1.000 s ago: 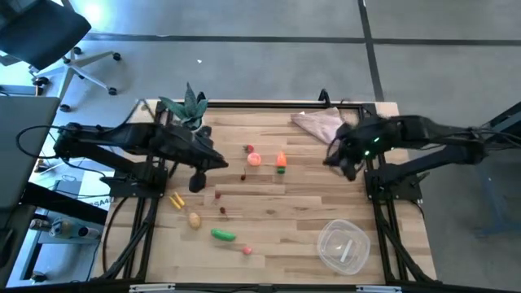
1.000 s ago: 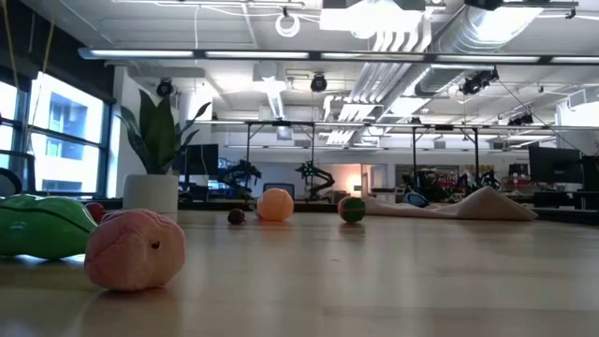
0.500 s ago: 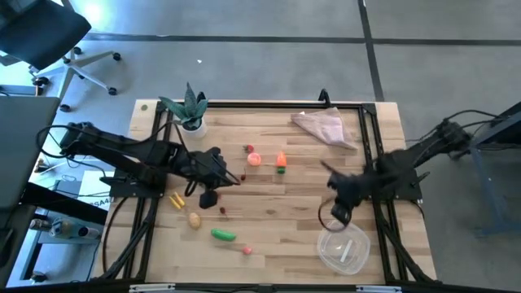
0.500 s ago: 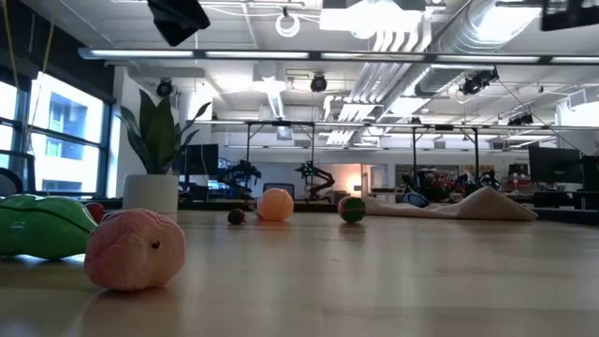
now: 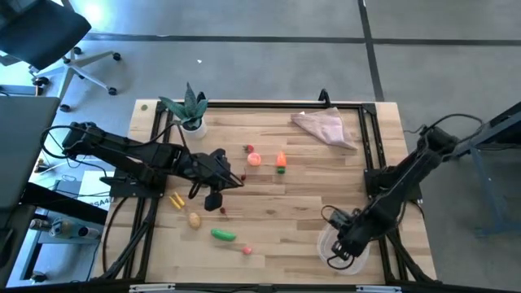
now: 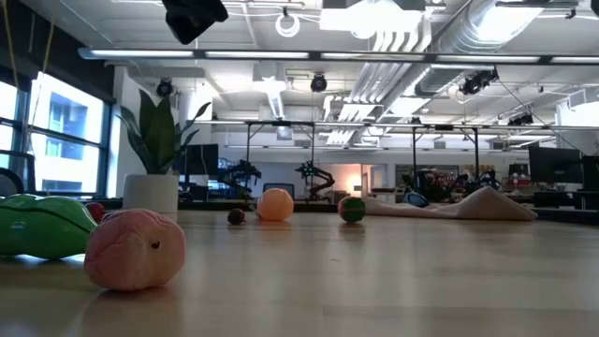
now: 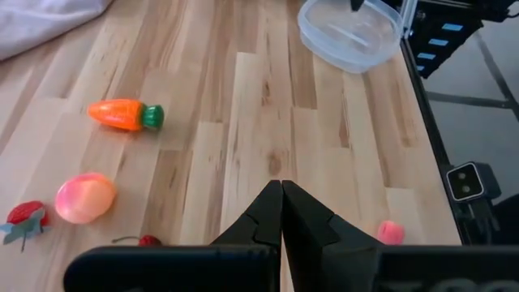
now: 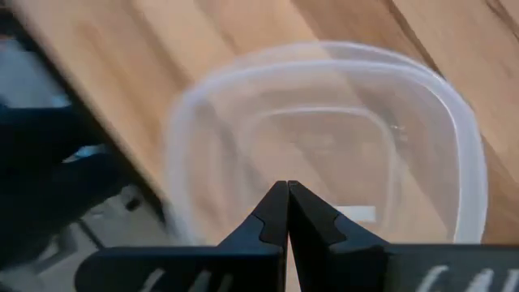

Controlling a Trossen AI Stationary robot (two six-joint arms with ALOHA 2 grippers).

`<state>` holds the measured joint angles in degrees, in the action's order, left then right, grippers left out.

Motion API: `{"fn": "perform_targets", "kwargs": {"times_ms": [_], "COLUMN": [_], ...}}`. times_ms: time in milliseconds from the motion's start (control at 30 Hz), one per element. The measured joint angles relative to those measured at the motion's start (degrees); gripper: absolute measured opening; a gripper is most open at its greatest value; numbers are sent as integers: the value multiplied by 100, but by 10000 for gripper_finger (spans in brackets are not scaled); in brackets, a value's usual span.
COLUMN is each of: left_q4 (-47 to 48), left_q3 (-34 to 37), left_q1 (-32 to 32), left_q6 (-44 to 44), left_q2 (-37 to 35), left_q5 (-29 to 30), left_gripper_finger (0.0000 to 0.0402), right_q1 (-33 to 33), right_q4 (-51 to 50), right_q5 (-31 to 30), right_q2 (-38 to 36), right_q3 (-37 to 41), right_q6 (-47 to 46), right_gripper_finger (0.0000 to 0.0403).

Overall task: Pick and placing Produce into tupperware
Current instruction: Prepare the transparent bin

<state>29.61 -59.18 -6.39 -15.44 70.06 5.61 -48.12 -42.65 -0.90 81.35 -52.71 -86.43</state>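
The produce lies scattered on the wooden table: green pod point(image 5: 223, 235), small pink piece point(image 5: 247, 251), beige potato point(image 5: 194, 219), yellow pieces point(image 5: 176, 200), orange carrot point(image 5: 281, 162) and pink-red round piece point(image 5: 254, 159). The clear tupperware point(image 5: 343, 248) rests on its base near the table's near right corner. My left gripper point(image 5: 211, 199) is shut and hangs above the dark-red bits point(image 5: 222, 211). My right gripper point(image 5: 338, 251) is shut and hangs over the tupperware point(image 8: 324, 138), pointing down into its opening.
A potted green plant point(image 5: 192, 114) stands at the far left edge. A pinkish-beige cloth point(image 5: 324, 126) lies at the far right. A strawberry-like piece point(image 5: 248, 148) sits beside the pink-red round piece. Black frame rails run along the table's edges. Bare wood shows between the carrot and the tupperware.
My right arm has swung from beside the cloth at the far right toward the near edge and has come down over the tupperware. My left gripper has moved toward the near edge and a little to the right, to a spot above the dark-red bits. No produce has moved.
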Motion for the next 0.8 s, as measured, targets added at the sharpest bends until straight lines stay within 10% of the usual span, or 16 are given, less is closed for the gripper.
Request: {"fn": "perform_targets", "kwargs": {"times_ms": [800], "left_q4": [2], "left_q3": [0], "left_q1": [0], "left_q6": [11], "left_q2": [-2], "left_q5": [76], "left_gripper_finger": [1], "right_q1": [1109], "right_q4": [544], "right_q5": [205], "right_q2": [1263], "right_q3": [134], "right_q6": [1674], "right_gripper_finger": [0]}}
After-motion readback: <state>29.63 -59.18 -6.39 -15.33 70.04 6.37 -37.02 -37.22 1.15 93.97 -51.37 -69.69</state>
